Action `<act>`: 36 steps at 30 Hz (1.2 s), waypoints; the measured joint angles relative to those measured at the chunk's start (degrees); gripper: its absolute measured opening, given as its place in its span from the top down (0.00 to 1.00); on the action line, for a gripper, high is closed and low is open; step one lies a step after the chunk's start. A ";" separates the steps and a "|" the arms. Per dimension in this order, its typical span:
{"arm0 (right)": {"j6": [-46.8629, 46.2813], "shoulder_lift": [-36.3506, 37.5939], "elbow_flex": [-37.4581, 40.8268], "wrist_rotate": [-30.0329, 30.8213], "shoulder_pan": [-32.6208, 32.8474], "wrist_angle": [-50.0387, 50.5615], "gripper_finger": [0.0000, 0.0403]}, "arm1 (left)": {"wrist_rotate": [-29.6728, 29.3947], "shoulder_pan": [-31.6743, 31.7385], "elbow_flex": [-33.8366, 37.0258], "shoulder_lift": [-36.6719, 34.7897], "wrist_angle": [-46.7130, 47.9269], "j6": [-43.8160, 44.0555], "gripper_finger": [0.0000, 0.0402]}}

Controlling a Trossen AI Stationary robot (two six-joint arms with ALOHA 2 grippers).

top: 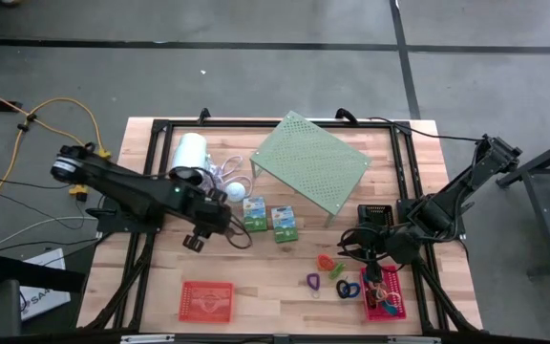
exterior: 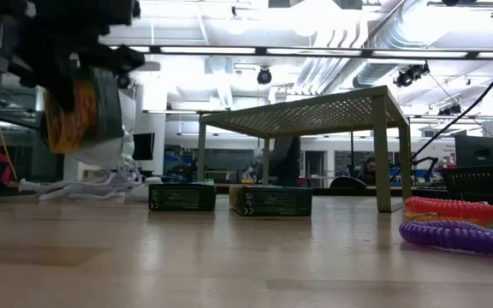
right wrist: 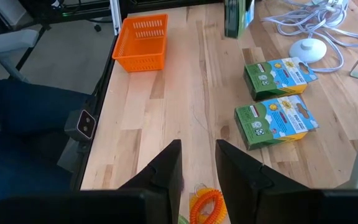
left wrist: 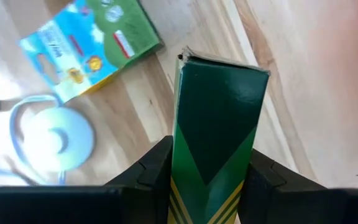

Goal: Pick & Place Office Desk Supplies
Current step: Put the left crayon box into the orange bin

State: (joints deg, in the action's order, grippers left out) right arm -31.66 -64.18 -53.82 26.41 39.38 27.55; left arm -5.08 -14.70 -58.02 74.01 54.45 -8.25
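Note:
My left gripper (top: 199, 239) is shut on a dark green box (left wrist: 219, 112), which also shows in the low view (exterior: 80, 111) well above the table. Two green-white boxes (top: 254, 215) (top: 285, 222) lie flat on the wood beside it. A red mesh basket (top: 206, 299) stands near the front edge. My right gripper (right wrist: 197, 168) hangs open over the right part of the table, above an orange coil (right wrist: 207, 202), with nothing between its fingers. Next to it are a pink basket (top: 385, 291) and a black basket (top: 375, 215). My left gripper pinches the dark green box between its two fingers, one on each of two opposite sides (left wrist: 180, 168), at the end nearest the wrist. The fingers come from above, slanting steeply down, and lie along the box. The box reaches out past the fingertips and hangs clear of the table.
A pale green perforated shelf (top: 308, 162) stands at the back middle. A white cylinder (top: 191, 153) with its cord and a white round puck (top: 237, 191) lie behind my left gripper. Coloured coils (top: 327, 260) and loops (top: 347, 287) lie right of centre. Bare wood lies between the baskets.

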 joint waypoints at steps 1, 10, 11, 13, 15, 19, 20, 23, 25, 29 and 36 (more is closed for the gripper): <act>0.00 0.00 0.00 0.00 0.00 0.03 0.79 | -0.23 0.00 -0.41 -0.77 0.73 0.89 0.71; 0.00 0.00 0.02 0.00 0.01 0.02 0.79 | -1.05 -0.34 -0.90 -3.14 3.89 8.09 0.71; 0.00 0.00 0.01 0.00 0.00 0.01 0.79 | -1.05 -0.65 -0.92 -3.14 4.17 9.31 0.71; 0.00 0.00 0.02 0.00 0.01 0.02 0.79 | -1.05 -1.70 -0.92 -3.14 4.35 11.92 0.71; 0.00 0.00 0.00 0.00 0.02 0.02 0.79 | -1.05 -3.59 -1.00 -3.14 4.43 14.86 0.71; 0.00 0.00 0.02 0.00 0.00 0.02 0.79 | -1.40 -9.06 -1.11 -3.14 4.29 22.31 0.71; 0.00 0.00 0.02 0.00 0.02 0.02 0.79 | -1.94 -10.61 -1.11 -3.14 4.29 24.62 0.71; 0.00 0.00 0.01 0.00 0.00 0.02 0.79 | -3.10 -15.34 -1.17 -3.13 4.27 31.77 0.71; 0.00 0.00 0.02 0.00 0.00 0.02 0.79 | -3.30 -18.23 -1.47 -2.81 4.31 36.45 0.71; 0.01 0.00 0.02 0.00 0.02 0.02 0.79 | -3.33 -22.75 -3.33 -1.30 4.42 44.10 0.71; 0.00 0.00 0.01 0.00 0.01 0.02 0.79 | -3.52 -26.49 -11.68 4.48 9.42 49.60 0.71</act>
State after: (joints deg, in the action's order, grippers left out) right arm -31.66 -64.18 -53.81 26.41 39.39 27.57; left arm -8.60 -41.19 -69.70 78.50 63.88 41.35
